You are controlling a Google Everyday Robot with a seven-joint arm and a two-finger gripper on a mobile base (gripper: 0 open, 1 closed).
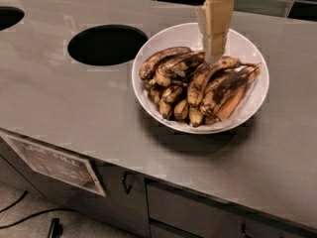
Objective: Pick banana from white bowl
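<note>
The white bowl (247, 48) stands on the grey countertop, right of centre. It holds a heap of overripe, brown-blotched bananas. A long curved banana (207, 77) lies on top of the heap in the middle. My gripper (214, 56) hangs down from the top edge of the view, cream-coloured. Its tip is above this banana's upper end, not touching it. Short stubby bananas (181, 109) lie at the front of the bowl. A flat orange-yellow piece (233, 104) lies at the right.
A dark round hole (106, 44) opens in the countertop just left of the bowl, and another (7, 18) is at the far left. The counter's front edge runs below the bowl, with cabinet doors and a label (54, 162) under it.
</note>
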